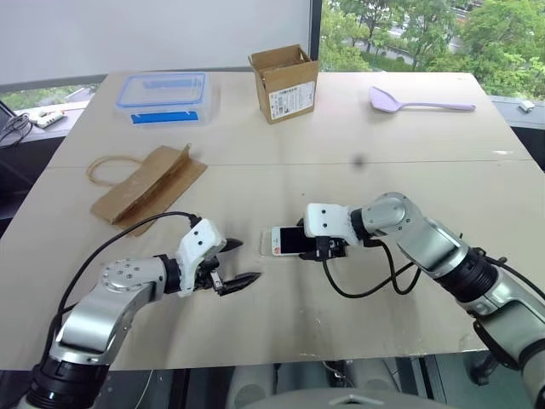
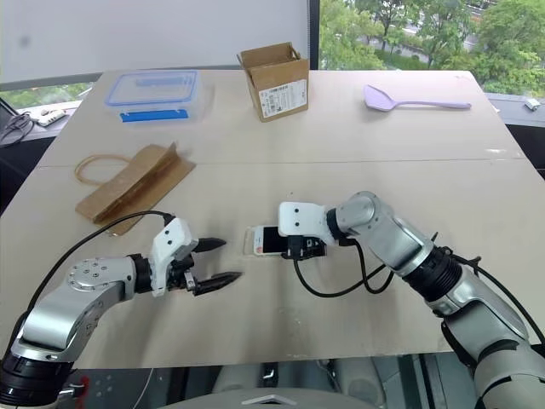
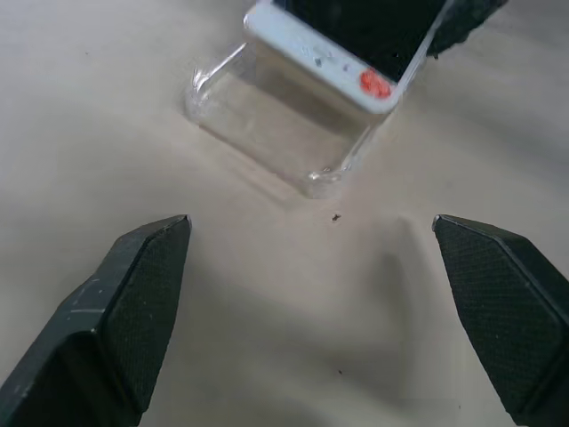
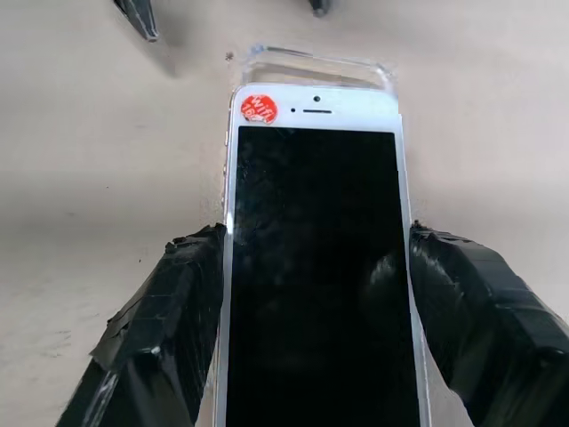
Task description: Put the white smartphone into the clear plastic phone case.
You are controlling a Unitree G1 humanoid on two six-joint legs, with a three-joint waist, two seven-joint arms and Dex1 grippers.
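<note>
The phone [image 4: 316, 267] sits centre frame in the head view, gripped by its long edges in the right gripper [image 1: 328, 248], its top end hanging over the clear case [image 3: 276, 133], which lies flat on the table [image 1: 358, 136]. To seat it cleanly, the phone's leading end should probably drop squarely into the case's far lip, then press flat. At lower left, the left gripper [image 1: 232, 264] hangs empty, fingers spread wide, aimed at the case's near end, apart from it.
</note>
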